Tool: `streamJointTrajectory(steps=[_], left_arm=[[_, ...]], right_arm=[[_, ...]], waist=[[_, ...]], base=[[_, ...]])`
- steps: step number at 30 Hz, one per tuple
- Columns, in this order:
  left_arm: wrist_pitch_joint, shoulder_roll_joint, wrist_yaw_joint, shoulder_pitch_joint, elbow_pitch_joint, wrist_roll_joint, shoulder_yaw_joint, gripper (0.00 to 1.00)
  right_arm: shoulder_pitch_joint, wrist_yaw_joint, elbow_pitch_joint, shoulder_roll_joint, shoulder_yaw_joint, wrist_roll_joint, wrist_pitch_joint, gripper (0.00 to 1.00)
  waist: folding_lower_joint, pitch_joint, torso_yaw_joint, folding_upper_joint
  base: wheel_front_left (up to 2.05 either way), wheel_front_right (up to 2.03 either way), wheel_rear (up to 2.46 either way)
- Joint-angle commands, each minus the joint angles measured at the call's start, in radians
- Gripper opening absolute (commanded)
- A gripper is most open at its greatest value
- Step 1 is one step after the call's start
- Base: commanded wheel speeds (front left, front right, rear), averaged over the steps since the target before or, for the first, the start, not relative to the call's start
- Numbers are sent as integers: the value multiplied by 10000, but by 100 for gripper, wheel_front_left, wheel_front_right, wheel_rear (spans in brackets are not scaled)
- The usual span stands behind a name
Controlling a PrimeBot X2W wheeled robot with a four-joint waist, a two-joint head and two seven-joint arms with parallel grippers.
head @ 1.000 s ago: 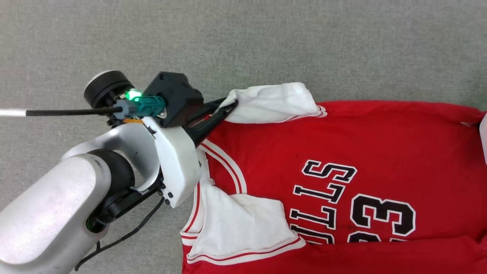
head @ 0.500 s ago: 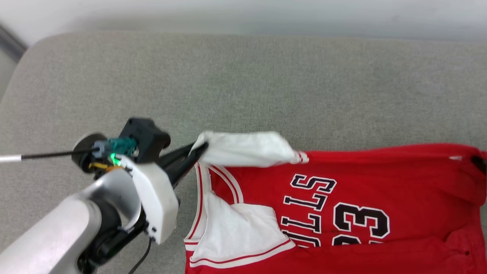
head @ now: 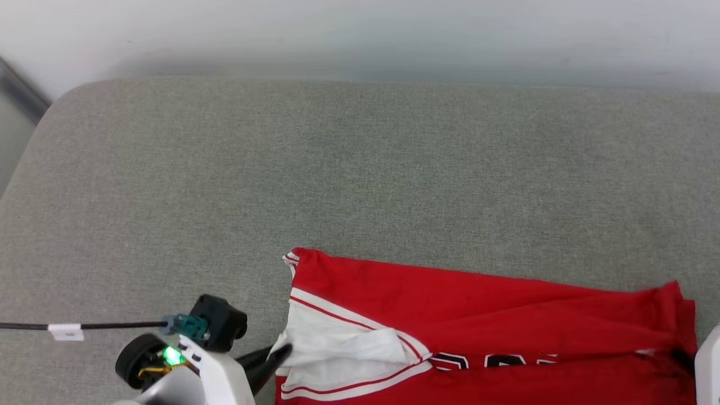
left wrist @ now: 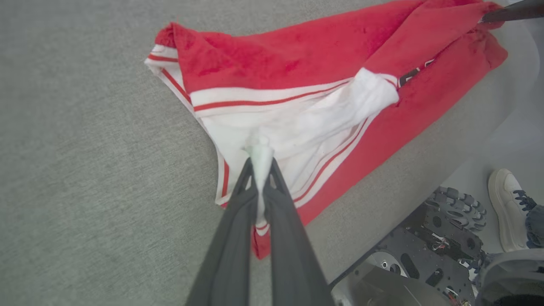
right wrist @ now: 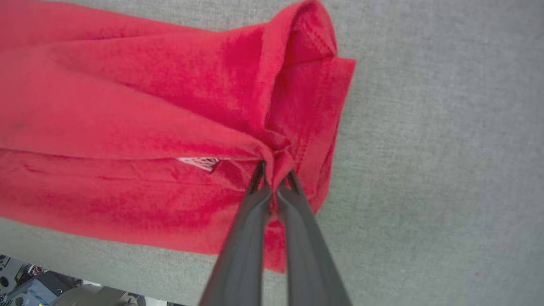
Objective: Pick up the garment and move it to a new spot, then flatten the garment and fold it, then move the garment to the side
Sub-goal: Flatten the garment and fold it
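With fingers clenched on sleeve and hem, the left gripper and right gripper have pulled the far half of the garment over its print on the grey cushion, nearly completing one fold

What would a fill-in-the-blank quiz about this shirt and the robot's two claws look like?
1. The left claw is shut on a bunch of the garment's ____ sleeve fabric.
2. The right claw is shut on a corner of the garment where the cloth is plain ____.
3. The garment lies on a cushion whose colour is ____.

Missing words: white; red; grey.
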Motion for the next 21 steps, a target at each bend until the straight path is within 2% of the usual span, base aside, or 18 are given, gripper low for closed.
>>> streamJointTrajectory(steps=[1,9,10,14,15,16,17,21], left_arm=[[-67,-17,-47,177,216,-59,-81,0],[-226,-369,-414,242,1436,267,-615,0],[-268,-558,-558,98,1788,429,-801,0],[-361,-858,-752,-35,2239,609,-1029,0],[-402,-922,-784,-48,2360,651,-1081,0],[-441,-973,-835,-76,2478,706,-1132,50],[-479,-1027,-848,-94,2591,751,-1167,100],[-895,-1240,-878,-31,2817,788,-1130,100]], right_arm=[[216,-4,29,12,75,-68,83,0],[395,-5,473,-312,592,-281,64,0],[335,-7,707,-423,769,-338,-35,0],[235,-8,1074,-313,836,-111,-127,0],[201,-8,1155,-300,847,-94,-155,49],[185,-10,1235,-314,858,-76,-178,100],[161,-11,1307,-327,865,-52,-227,100],[62,-10,1274,-295,822,289,-432,100]], waist=[[0,45,16,0],[0,285,45,0],[0,350,56,0],[0,363,52,0],[0,353,46,0],[0,334,38,0],[0,294,22,0],[0,1,-70,0]], base=[[0,0,0],[0,0,0],[0,0,0],[0,0,0],[0,0,0],[0,0,0],[0,0,0],[0,0,0]])
